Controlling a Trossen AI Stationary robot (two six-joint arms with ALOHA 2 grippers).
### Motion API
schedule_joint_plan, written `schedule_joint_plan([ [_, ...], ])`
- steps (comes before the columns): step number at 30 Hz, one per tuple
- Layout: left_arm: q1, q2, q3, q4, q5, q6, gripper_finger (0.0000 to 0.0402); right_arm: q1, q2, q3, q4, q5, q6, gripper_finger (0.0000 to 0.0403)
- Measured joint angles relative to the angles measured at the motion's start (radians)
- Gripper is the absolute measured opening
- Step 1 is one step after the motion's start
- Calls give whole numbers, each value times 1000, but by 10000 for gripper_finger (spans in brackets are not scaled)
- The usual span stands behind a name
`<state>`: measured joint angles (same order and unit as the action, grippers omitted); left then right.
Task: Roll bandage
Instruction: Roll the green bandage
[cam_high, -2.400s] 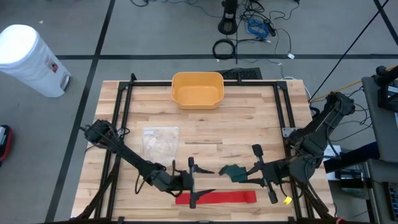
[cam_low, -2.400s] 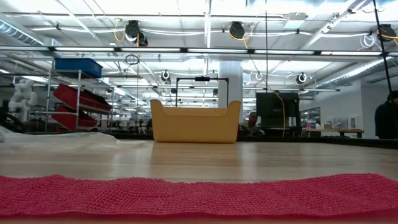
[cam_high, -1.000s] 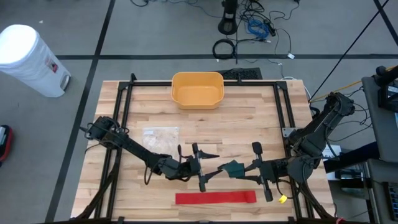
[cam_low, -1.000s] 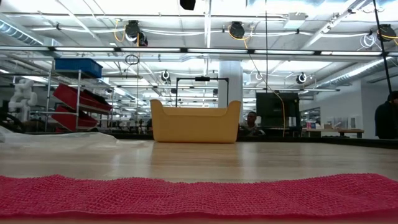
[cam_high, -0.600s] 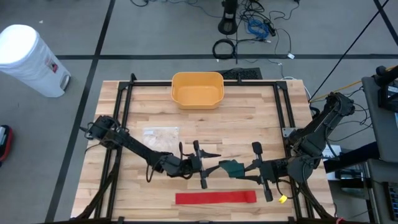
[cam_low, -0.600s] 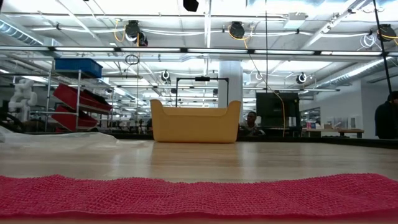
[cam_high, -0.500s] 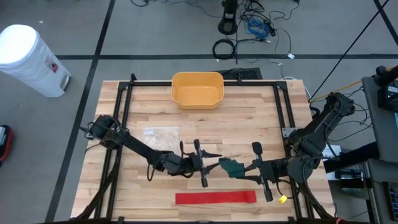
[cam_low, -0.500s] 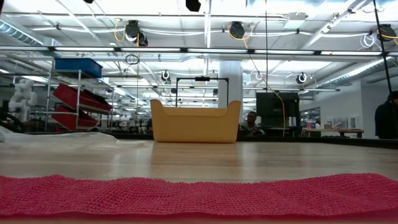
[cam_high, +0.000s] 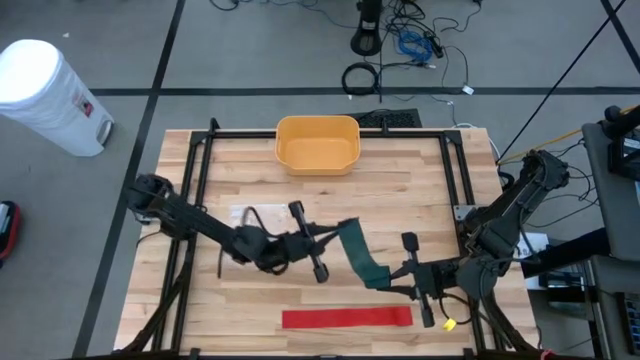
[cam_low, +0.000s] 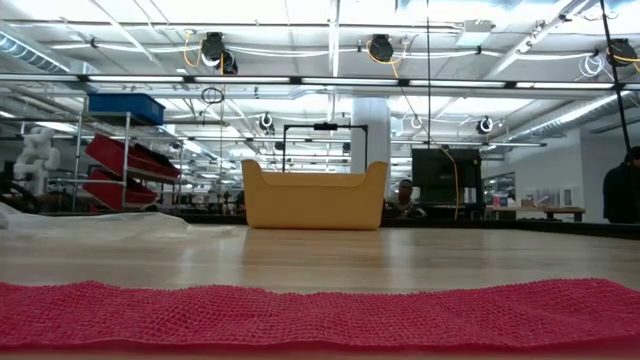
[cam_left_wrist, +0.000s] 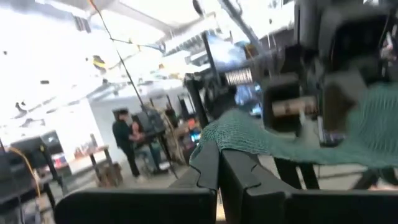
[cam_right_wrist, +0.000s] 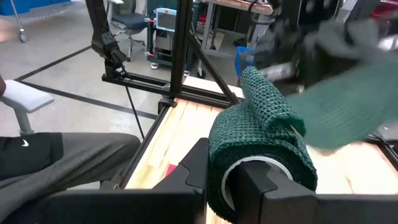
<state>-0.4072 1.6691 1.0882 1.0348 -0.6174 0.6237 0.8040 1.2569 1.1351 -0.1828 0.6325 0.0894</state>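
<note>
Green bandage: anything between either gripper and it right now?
Nothing visible. The right gripper is shut on the roll of the green bandage, and the left gripper is shut on its free end; the strip spans the gap between them above the table.

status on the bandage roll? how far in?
Early. Done: both ends of the green bandage are gripped and it is lifted off the table. In hand: the right end effector holds the rolled end, the left end effector holds the free tail, pulled out as a strip between them. Left: most of the green strip is still rolled up, and the red bandage lies flat, untouched.
</note>
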Motion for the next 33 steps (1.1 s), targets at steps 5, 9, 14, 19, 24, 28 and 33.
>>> schedule_joint_plan([
  [5, 0, -75, 0, 3, 121, 41, 4, 0, 0, 0, 0, 0, -3, 34],
  [9, -1, -115, 4, 10, 198, 37, 4, -13, 0, 0, 0, -1, -4, 34],
  [14, -14, -111, 44, -26, 317, -2, 4, -45, 13, 0, 0, -4, -4, 34],
  [19, -23, -105, 97, -123, 349, -18, 4, -83, 39, 0, 6, -10, -2, 34],
  [24, -42, -105, 115, -166, 403, -68, 4, -117, 51, 0, 30, -18, -13, 34],
  [28, -64, -105, 116, -169, 431, -69, 3, -144, 51, 0, 42, -84, -22, 34],
  [33, -86, -105, 116, -185, 433, -70, 3, -157, 52, 0, 42, -89, -23, 34],
])
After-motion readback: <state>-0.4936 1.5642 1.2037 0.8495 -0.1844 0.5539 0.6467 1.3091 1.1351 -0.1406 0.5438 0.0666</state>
